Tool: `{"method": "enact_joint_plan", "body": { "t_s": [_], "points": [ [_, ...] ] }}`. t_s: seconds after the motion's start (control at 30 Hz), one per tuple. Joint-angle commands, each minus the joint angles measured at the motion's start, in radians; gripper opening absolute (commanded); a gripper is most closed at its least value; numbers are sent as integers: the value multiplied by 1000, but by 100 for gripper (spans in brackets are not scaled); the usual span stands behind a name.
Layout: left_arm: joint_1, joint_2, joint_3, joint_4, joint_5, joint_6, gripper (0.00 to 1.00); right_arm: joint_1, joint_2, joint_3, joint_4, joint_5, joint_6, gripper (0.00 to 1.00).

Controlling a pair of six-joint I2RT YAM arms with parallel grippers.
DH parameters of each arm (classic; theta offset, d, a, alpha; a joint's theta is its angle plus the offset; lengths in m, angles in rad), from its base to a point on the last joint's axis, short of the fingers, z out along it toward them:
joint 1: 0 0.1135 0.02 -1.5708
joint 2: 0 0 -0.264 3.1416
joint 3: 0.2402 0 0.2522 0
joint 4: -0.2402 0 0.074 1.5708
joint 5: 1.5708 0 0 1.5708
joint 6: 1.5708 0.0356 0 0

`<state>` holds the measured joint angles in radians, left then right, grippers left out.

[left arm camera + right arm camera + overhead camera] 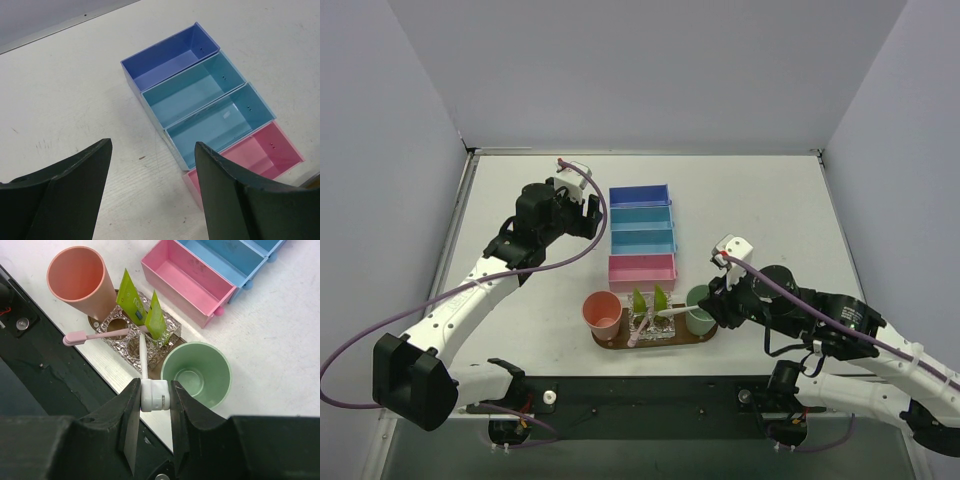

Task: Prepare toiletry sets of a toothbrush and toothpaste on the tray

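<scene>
Nearest the bases, the right gripper (154, 386) is clamped on the thick end of the white toothbrush (144, 352), its two fingers pressed against either side of it. The brush's long axis runs straight ahead from the fingers, and its far tip reaches the clear holder (125, 347) on the tray (156, 371). Whether the tip already sits in one of the holder's openings cannot be told. The coming move seems to turn on this line: the holder lies directly in front of the grip, so the brush probably only needs tipping up or easing forward to seat it.

A pink toothbrush (82, 337) leans out of the holder toward the near table edge. Two yellow-green tubes (128, 292) (155, 315) stand upright in its far side. A salmon cup (80, 275) stands at one end of the tray and a green cup (197, 372) at the other, just beside the gripped brush.

Beyond the tray sits a pink bin (185, 280), then the blue bins (200, 95). Farther back, the left gripper (152, 145) hangs over the table (75, 90) beside those bins, fingers wide apart and holding nothing. The right arm is plainly the nearer one.
</scene>
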<state>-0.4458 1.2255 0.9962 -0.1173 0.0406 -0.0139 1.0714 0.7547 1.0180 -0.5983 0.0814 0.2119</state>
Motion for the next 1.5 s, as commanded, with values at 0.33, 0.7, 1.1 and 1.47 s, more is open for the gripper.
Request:
{"method": "enact_joint_plan", "body": {
  "t_s": [0.33, 0.7, 1.1, 1.47],
  "points": [
    [-1, -3, 7, 16, -1, 8, 77, 42, 11, 71, -55, 41, 18, 0],
    [-1, 2, 5, 16, 1, 8, 77, 55, 20, 71, -77, 61, 18, 0],
    [-1, 5, 7, 18, -1, 8, 77, 111, 66, 14, 5, 89, 15, 0],
    [-1, 3, 7, 18, -4, 8, 77, 147, 95, -10, 38, 147, -8, 0]
  ]
}}
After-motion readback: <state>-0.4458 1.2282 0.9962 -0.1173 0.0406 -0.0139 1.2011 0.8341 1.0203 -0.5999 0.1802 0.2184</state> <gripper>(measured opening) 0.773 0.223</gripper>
